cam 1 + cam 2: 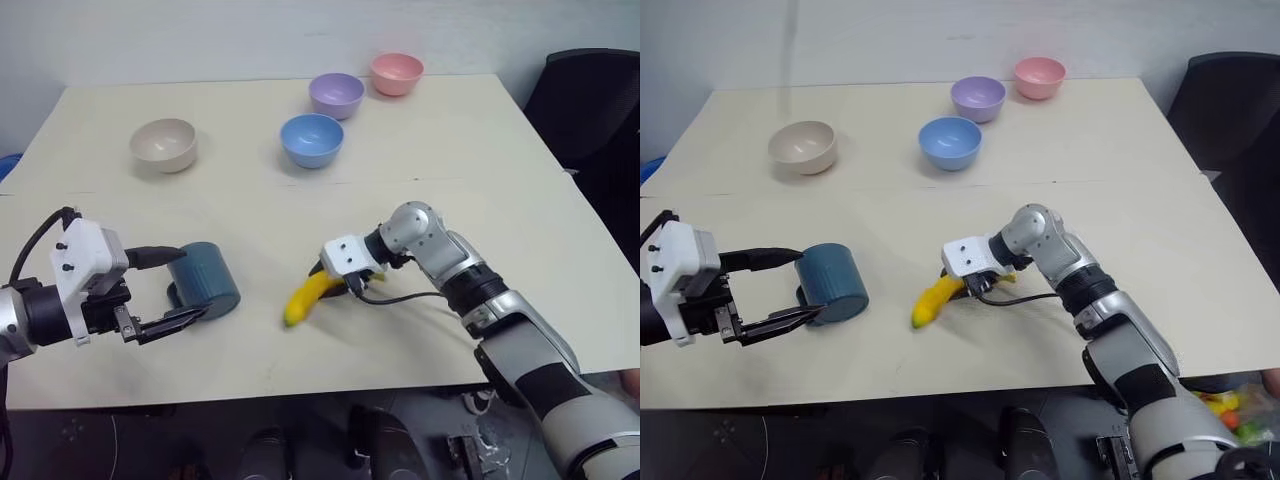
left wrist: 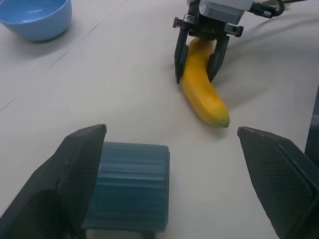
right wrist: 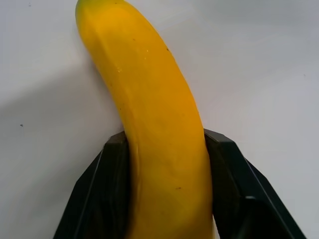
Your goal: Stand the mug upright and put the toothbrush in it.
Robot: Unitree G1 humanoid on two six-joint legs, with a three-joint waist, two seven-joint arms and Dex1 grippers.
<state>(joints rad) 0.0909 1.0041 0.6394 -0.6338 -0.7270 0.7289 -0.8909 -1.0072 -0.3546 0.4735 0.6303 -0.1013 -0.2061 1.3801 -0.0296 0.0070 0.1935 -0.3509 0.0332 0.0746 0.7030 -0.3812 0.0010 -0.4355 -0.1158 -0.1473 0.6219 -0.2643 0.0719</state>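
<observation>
Over on the left part of the worktop point(image 1: 480, 120), the mug point(image 1: 207, 280) lies on its side between the left end effector's point(image 1: 172, 290) spread fingers; right end effector point(image 2: 199, 55) clamps the banana point(image 2: 203, 92). Best move: close squarely across the ribbed wall, then tip upright.

Pretty even, bright indoor light from overhead — the cream table point(image 1: 450, 150) has no hot glare, just soft shadows tucked under the bowls and beside the banana point(image 1: 306, 296). Head views are reasonably sharp, a bit soft toward the edges. In the wrist views the near black fingers point(image 2: 75, 174) go blurry — the banana close-up stays crisp, with a grey shadow alongside it.
</observation>
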